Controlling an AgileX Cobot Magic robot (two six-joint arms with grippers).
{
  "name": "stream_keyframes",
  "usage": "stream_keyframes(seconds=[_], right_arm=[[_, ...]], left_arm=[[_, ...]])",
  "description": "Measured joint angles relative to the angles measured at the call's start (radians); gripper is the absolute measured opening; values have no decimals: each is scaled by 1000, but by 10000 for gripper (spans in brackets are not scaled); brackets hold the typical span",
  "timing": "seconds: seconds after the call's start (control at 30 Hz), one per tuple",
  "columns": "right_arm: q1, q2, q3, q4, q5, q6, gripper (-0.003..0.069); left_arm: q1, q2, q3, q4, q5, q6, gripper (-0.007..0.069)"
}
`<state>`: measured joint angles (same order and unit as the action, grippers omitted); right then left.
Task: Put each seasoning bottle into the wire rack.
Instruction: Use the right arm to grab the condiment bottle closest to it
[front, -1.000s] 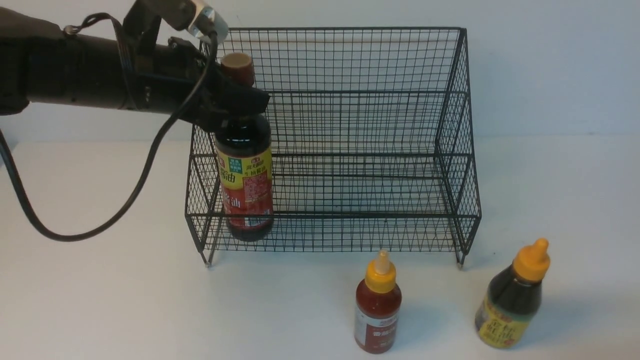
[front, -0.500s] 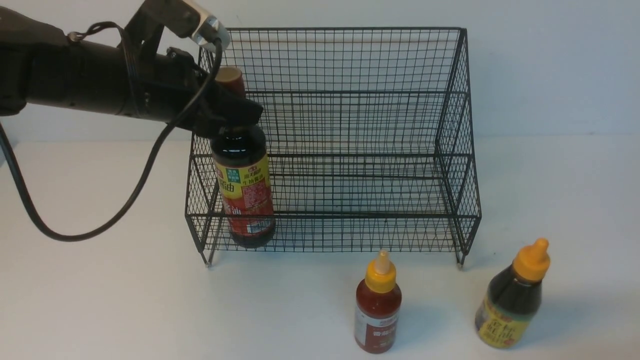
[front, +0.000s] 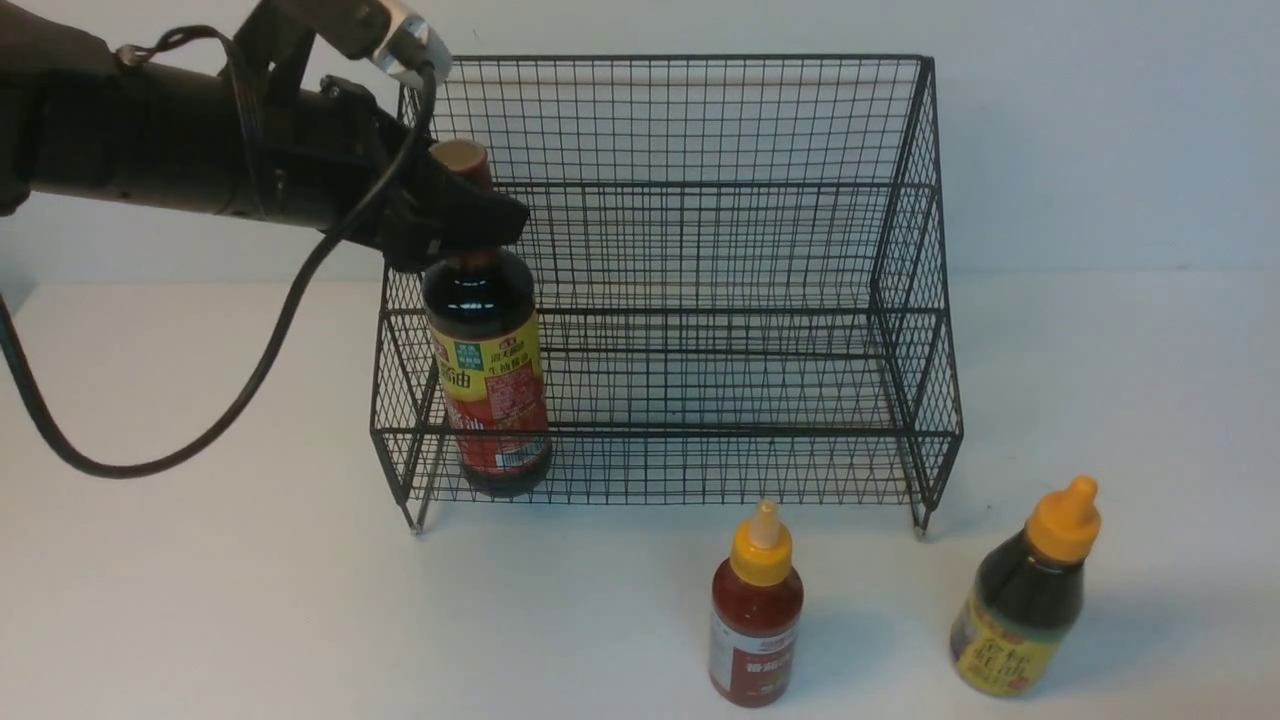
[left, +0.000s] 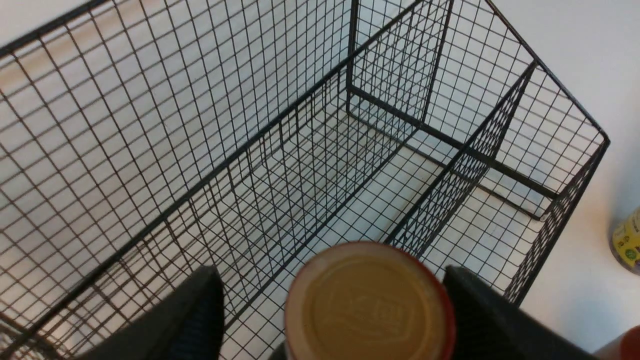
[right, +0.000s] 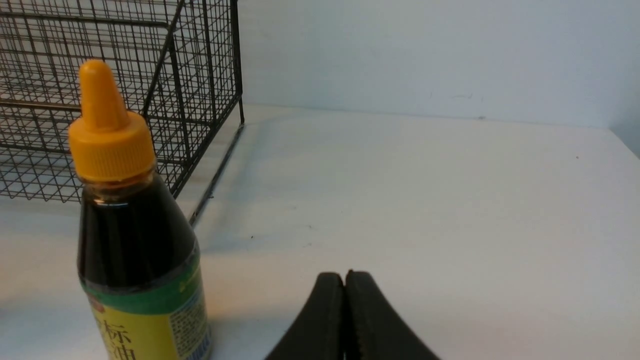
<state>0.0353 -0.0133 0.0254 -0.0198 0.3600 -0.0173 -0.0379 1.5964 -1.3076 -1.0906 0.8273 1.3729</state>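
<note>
The black wire rack (front: 905, 250) stands at the back of the white table. The tall dark bottle (front: 487, 380) with the red neck stands on the rack's lower tier at its left end, slightly tilted. My left gripper (front: 470, 225) is open around its neck. In the left wrist view a gap shows between one of the fingers (left: 200, 310) and the bottle's cap (left: 370, 305). The small red bottle (front: 756, 620) and the squat dark bottle (front: 1022, 600) stand in front of the rack. My right gripper (right: 345, 275) is shut and empty beside the squat bottle (right: 135, 240).
The left arm's black cable (front: 250, 390) loops down over the table left of the rack. A pale wall rises close behind the rack. The rack's side wall (right: 190, 75) stands just beyond the squat bottle in the right wrist view.
The left gripper lowered the tall bottle onto the rack's lower tier, then its jaws spread apart off the neck. The right gripper has not moved.
</note>
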Motion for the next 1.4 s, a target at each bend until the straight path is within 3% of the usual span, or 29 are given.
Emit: stream_keyframes(seconds=[0.23,0.5,0.8,0.9,1.0,1.03,1.27,1.4], right_arm=[[0,0,0,0,0,0,-15],[0,0,0,0,0,0,-15],[0,0,0,0,0,0,-15],[0,0,0,2,0,1,-15],[0,0,2,82,-25,51,-15],[0,0,3,207,-49,120,-15],[0,0,3,616,-111,275,-15],[0,0,2,717,-113,269,-15]], left_arm=[[86,-82,0,17,65,-72,552],[221,-194,-1,61,326,-241,507],[343,-348,-2,188,398,-484,288],[346,-402,-2,200,404,-540,163],[346,-454,5,202,405,-553,55],[346,-490,23,202,405,-553,17],[346,-590,112,202,424,-550,-5],[346,-590,161,212,424,-550,-5]])
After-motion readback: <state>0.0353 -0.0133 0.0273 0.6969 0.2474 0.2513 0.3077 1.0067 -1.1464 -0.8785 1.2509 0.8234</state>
